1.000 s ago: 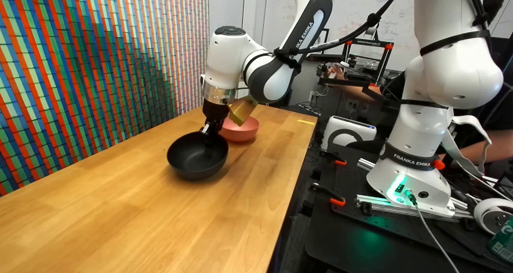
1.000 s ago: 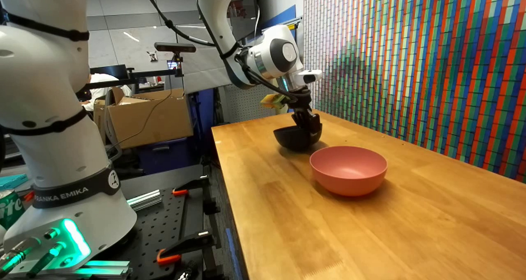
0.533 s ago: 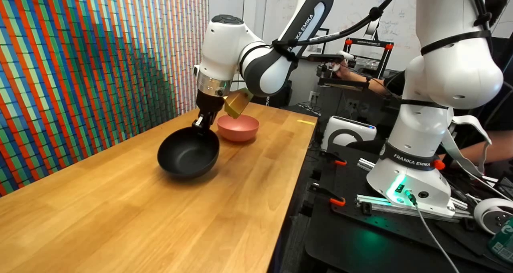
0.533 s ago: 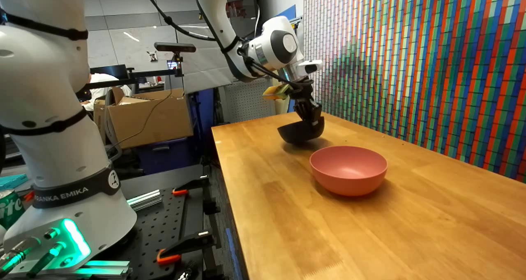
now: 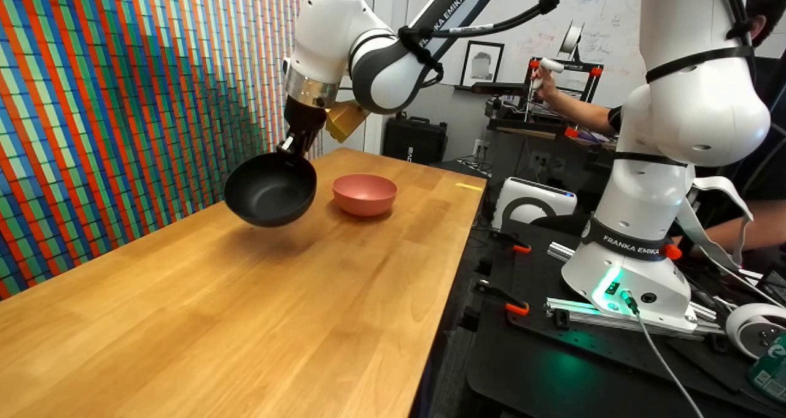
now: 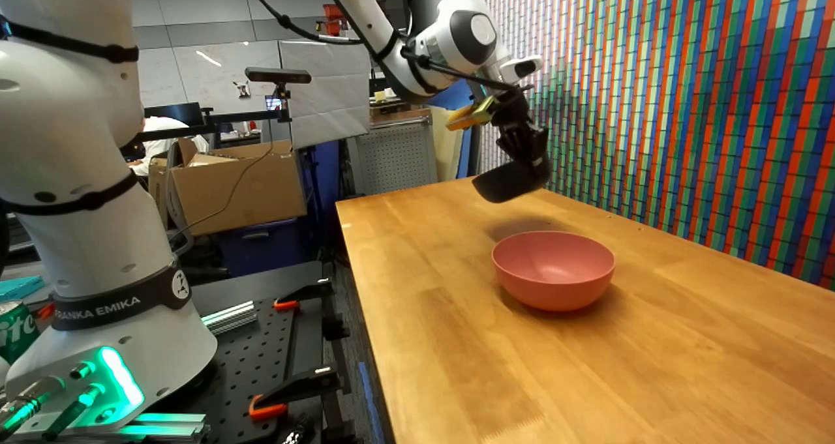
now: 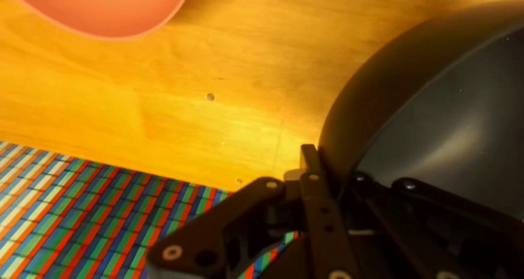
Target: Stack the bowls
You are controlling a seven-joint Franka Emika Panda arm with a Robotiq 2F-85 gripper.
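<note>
The salmon-pink bowl sits upright on the wooden table, in both exterior views [image 5: 365, 195] [image 6: 553, 271]. Part of it shows at the upper left of the wrist view [image 7: 110, 8]. My gripper [image 5: 293, 150] is shut on the rim of the black bowl [image 5: 270, 194] and holds it tilted, above the table. In an exterior view the gripper [image 6: 533, 162] and the black bowl [image 6: 512, 182] are beyond the pink bowl, apart from it. In the wrist view the gripper [image 7: 335, 166] has one finger outside the black bowl's wall [image 7: 450, 107]; the other fingertip is hidden in the dark.
The wooden table [image 5: 245, 320] runs along a wall of colored tiles [image 5: 123, 111]. A yellow tape strip [image 5: 468, 186] lies near its far corner. The robot base [image 5: 626, 270] stands on a black bench beside the table. A cardboard box [image 6: 238, 180] stands behind.
The black bowl has been lifted off the table in my gripper and tilted more. It has moved up and toward the tiled wall. The pink bowl has not moved.
</note>
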